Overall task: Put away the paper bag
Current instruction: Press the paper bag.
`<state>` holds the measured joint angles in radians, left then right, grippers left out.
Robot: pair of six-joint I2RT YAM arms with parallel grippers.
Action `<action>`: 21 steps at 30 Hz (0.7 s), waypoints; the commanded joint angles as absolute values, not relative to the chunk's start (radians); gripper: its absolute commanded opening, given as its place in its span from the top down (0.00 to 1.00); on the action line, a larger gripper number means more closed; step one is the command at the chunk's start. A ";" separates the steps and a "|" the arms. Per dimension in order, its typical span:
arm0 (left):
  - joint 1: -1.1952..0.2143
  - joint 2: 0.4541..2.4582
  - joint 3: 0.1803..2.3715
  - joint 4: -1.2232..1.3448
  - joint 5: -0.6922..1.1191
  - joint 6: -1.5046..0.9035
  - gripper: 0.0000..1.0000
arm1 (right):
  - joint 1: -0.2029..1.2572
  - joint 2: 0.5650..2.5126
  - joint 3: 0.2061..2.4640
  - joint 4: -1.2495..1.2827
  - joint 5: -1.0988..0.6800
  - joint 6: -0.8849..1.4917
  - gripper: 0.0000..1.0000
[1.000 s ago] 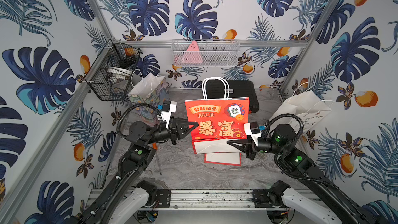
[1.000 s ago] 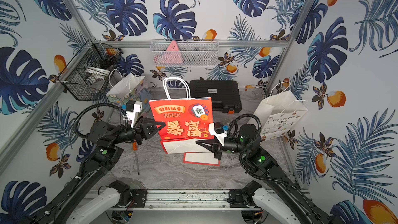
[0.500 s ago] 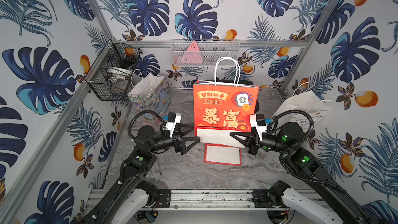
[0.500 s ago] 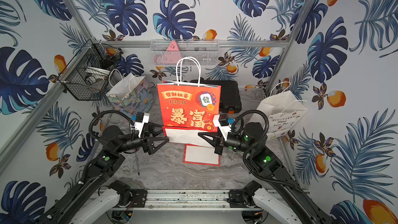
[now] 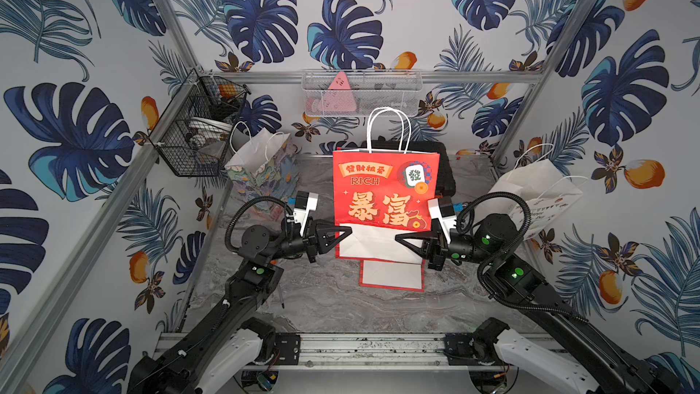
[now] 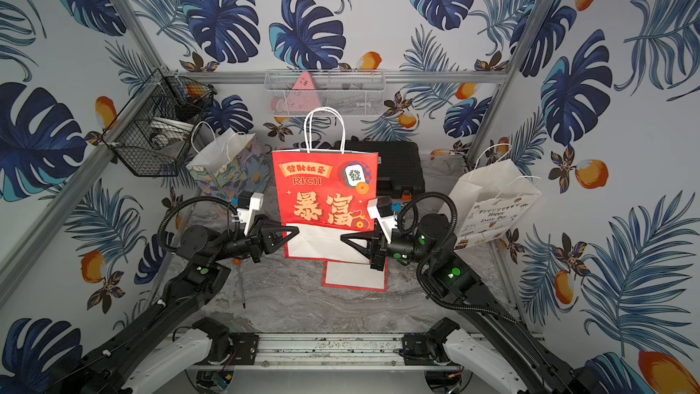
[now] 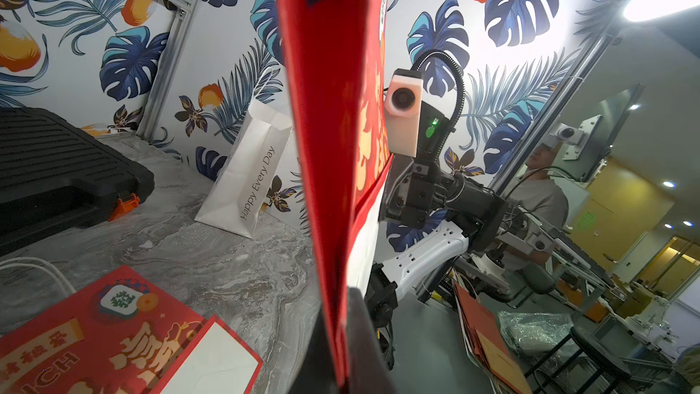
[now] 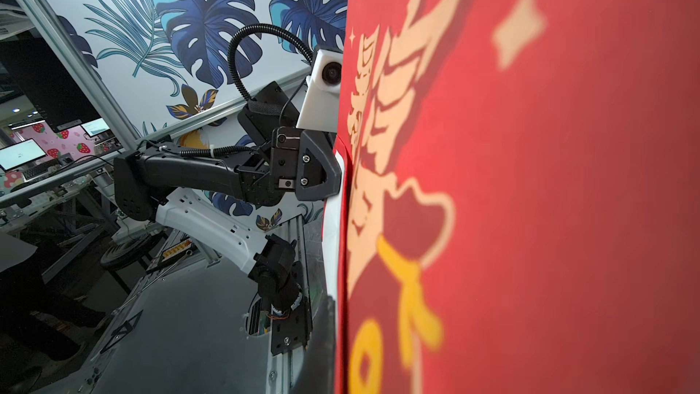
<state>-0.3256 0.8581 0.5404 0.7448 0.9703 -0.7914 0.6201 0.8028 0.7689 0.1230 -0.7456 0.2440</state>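
Flattening step, I reckon: left gripper (image 5: 347, 233) and right gripper (image 5: 398, 238) each pinch the upright red paper bag (image 5: 384, 189) low down; next, fold it flat.

The red paper bag (image 5: 384, 187) stands upright over the marbled surface (image 5: 322, 297), white base flap folded forward. The left gripper (image 5: 346, 231) and right gripper (image 5: 399, 238) pinch its lower corners, jaws closed.

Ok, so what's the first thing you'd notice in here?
The bright red paper bag with gold lettering, held upright over the middle of the table, pinched at its lower edges by the left gripper and right gripper. Then the big blue leaf wallpaper on every wall, and a second red bag lying flat below it.
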 commanded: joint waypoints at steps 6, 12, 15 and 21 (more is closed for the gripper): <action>-0.322 0.758 0.550 0.563 0.841 -0.742 1.00 | 0.620 0.656 0.671 -0.059 -0.554 0.251 0.16; -0.322 0.762 0.519 0.656 0.856 -0.812 1.00 | 0.620 0.655 0.590 0.092 -0.685 0.396 0.28; -0.321 0.780 0.507 0.718 0.885 -0.845 1.00 | 0.620 0.700 0.611 0.128 -0.697 0.399 0.33; -0.322 0.799 0.484 0.837 0.935 -0.911 1.00 | 0.620 0.724 0.622 0.197 -0.664 0.399 0.49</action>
<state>-0.3229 0.7944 0.4904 0.7151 0.8978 -0.8612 0.6197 0.7219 0.6159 0.1074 -0.6678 0.3790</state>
